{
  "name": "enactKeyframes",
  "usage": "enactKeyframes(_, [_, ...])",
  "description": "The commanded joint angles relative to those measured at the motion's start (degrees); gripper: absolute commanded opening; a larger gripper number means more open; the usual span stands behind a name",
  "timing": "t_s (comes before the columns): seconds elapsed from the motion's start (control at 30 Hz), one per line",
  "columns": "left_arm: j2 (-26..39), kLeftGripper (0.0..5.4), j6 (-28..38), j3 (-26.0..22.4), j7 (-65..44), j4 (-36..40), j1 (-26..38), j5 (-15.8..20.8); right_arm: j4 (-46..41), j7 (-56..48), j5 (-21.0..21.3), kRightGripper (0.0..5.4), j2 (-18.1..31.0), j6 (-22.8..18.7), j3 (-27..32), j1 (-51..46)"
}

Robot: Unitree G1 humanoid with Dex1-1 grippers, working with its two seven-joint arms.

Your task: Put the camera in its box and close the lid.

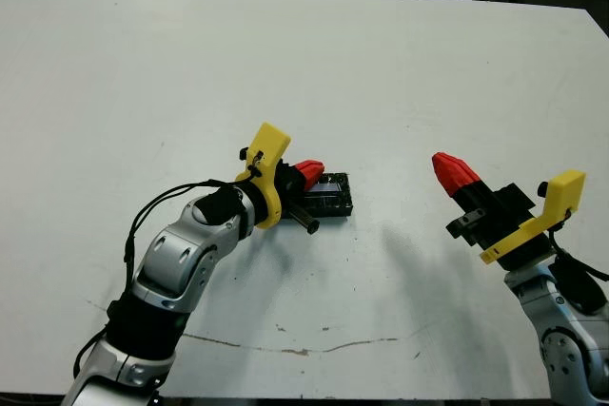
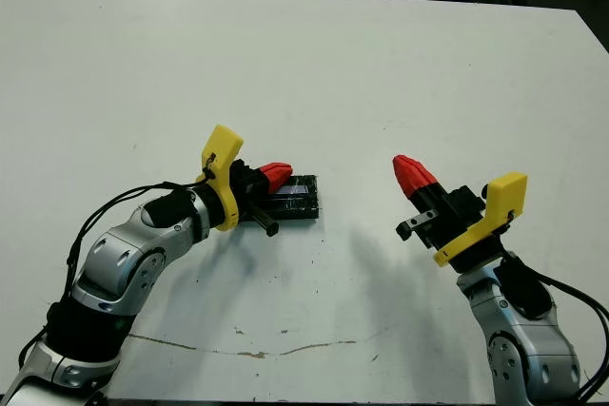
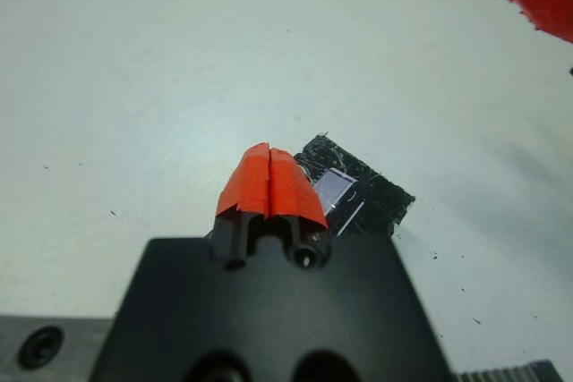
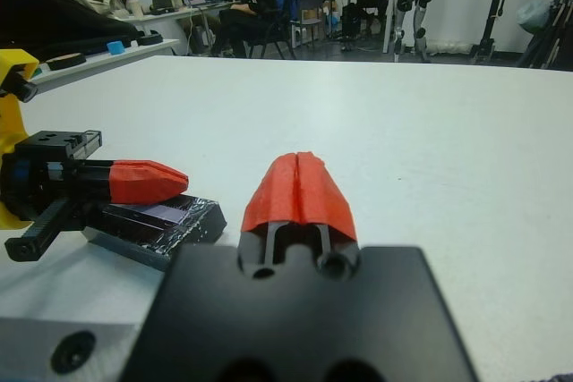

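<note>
So you've got a big white table point(image 1: 400, 73) with a long scratch and scuff marks along the near edge. The room shows only in the right wrist view: people sitting at desks well beyond the table, monitors, chairs, tripods.

Your left gripper point(image 1: 310, 173) has its red fingers pressed together with nothing between them, tips resting on or just over the lid point(image 1: 328, 197), which sits level near the table's middle, speckled black with a pale strip on top. It looks like it's already on the box. I can't see the box or the camera at all, so I'd guess they're underneath, but I can't tell that for sure.

Your right gripper point(image 1: 455, 173) is well off to the right, held above the table, fingers also together and empty.

What I'd worry about: the closed tips are at the lid's far edge, so pushing there could tip it or skate the whole thing across that slick surface. If it isn't fully seated, you'd pop one edge up.
</note>
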State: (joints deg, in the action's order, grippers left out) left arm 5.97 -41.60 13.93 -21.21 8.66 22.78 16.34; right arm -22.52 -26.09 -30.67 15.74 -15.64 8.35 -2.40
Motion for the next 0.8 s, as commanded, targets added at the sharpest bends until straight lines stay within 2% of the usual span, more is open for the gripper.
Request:
enactKeyframes(0.03, [-0.28,0.01,-3.17,1.08,-0.01,-2.81,-2.36,-0.15,-0.28,0.52,0.32,0.00,0.85,-0.66,0.62,-0.46])
enactKeyframes(0.4, [-1.04,0.01,-1.96,2.22,0.19,-6.88,-2.68,-1.53,-0.26,-0.01,-0.49,0.00,0.75,-0.84,0.77,-0.37])
enactKeyframes(0.53, [-0.66,0.01,-0.22,0.38,-0.75,-5.12,-3.61,-0.64,-0.63,0.65,0.05,0.00,0.55,-0.62,0.62,-0.70])
enactKeyframes(0.6, [0.00,0.01,3.25,-1.28,-1.41,-1.93,-4.91,-0.20,-0.54,0.48,0.11,0.00,0.58,-0.32,0.64,-0.73])
enactKeyframes(0.8, [1.45,0.01,22.60,-7.84,0.18,5.09,-9.10,-2.83,-1.16,1.97,-0.05,0.00,-0.35,-0.31,0.76,-1.03])
